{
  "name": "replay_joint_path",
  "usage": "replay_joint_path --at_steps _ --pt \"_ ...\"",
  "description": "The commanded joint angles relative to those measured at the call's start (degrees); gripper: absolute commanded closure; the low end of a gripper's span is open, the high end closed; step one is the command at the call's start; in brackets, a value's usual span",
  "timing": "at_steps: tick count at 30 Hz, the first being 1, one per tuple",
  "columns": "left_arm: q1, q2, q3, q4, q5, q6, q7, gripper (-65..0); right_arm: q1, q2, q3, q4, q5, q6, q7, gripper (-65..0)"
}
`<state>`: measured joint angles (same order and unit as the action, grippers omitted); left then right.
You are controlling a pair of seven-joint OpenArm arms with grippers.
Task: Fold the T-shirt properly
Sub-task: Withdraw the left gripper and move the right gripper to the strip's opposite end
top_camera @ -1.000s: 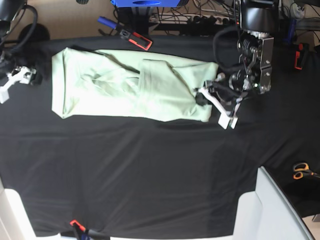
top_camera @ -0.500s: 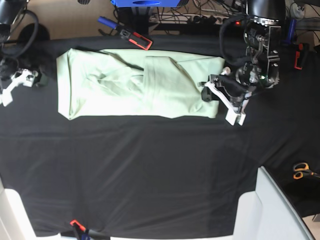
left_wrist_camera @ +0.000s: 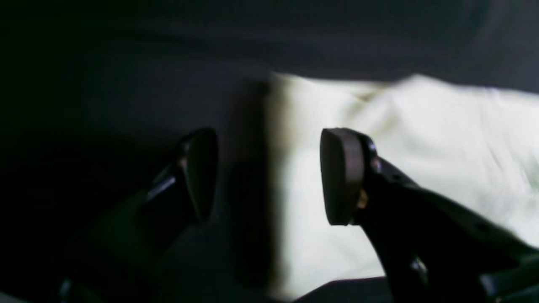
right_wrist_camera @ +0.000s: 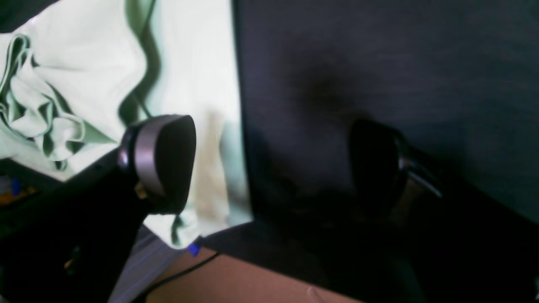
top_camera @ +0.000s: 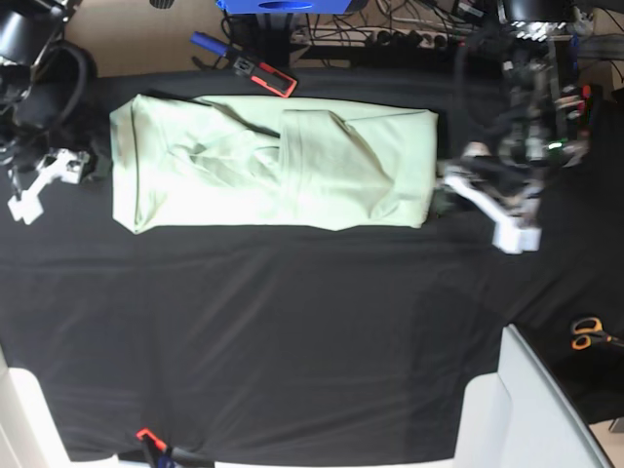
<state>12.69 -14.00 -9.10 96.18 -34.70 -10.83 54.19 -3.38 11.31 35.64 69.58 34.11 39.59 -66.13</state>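
Reading the base view left to right.

Your right gripper (top_camera: 39,185) sits at the far left, just off the shirt's short edge, low over the black table cover (top_camera: 292,322). Its wrist view shows the jaws spread wide with nothing between the pads (right_wrist_camera: 162,162): one hangs over pale cloth, the other over bare black. My read is that it is moving in to take hold of the cloth.

The T-shirt (top_camera: 273,161) lies along the far half of the table as one long band, sides turned in, with a raised flap and some wrinkles near the middle. Both short edges look fairly square. I judge the lengthwise folds done and the crosswise fold not yet made.

Your left gripper (top_camera: 483,200) is at the right, just beside the shirt's other short edge. In its wrist view the jaws are apart and empty, one pad (left_wrist_camera: 341,176) over the cloth and one over the black cover, the shirt's edge running between them. The picture is blurred, so whether either pad touches the fabric, I cannot tell. With a gripper at each end, the setup suits bringing one short edge over to the other.

Count:
- T-shirt: one.
- Grippers: two, neither holding anything.
- Red-and-black tool (top_camera: 265,76) beyond the shirt's far edge: one.
- Blue marker-like item (top_camera: 207,43) beside it: one.
- Scissors (top_camera: 587,333), orange handles, right edge, well apart from the shirt: one pair.
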Motion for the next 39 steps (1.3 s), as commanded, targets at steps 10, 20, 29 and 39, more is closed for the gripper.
replay_joint_path --at_steps 10,20,29,39 --pt "7.7 -0.7 -18.3 13.4 -0.7 -0.7 4.9 -38.3 2.9 0.6 0.3 -10.9 0.7 0.4 1.8 -55.0" --pt "8.6 -3.0 -20.4 12.8 -0.6 -0.7 4.8 -38.3 -0.7 -4.7 -8.3 -8.2 0.7 0.4 1.6 -54.3" --pt "8.5 -3.9 -20.5 12.7 -0.6 -0.7 4.8 -38.3 -4.1 -6.4 -11.9 -5.4 0.7 0.4 1.9 -54.1" --pt "8.5 -3.7 -20.0 12.7 -0.6 -0.7 4.8 -38.3 -4.0 -6.4 -11.9 -5.6 0.7 0.4 1.9 -43.4"
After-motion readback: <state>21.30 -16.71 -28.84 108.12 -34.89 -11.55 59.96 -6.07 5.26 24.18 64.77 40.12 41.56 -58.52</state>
